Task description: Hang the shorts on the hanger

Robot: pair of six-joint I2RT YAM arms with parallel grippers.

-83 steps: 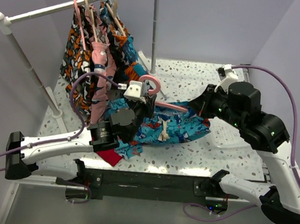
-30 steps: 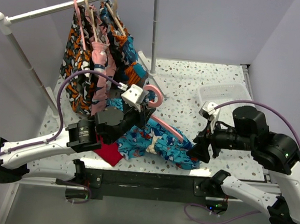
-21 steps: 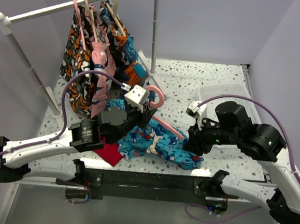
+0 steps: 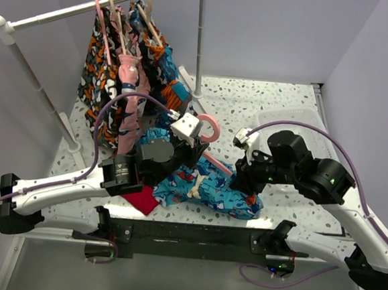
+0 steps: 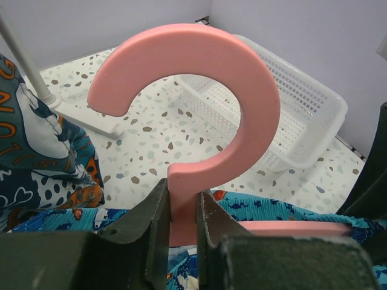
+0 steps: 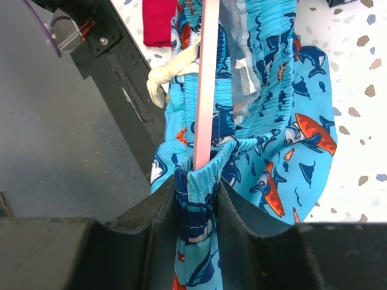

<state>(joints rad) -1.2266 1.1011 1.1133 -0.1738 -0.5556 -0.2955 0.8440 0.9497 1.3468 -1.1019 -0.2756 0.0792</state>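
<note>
The left end effector (image 5: 181,208) clamps the hanger (image 5: 260,109) neck steady; at three o'clock the right end effector (image 6: 196,199) pinches the shorts (image 6: 272,121) waistband, seemingly threading it on.

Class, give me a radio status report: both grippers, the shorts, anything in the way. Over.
Left gripper: jaws shut on hanger neck. Right gripper: jaws shut on shorts waistband, bunched over hanger bar. No obstruction seen; basket apart.
</note>
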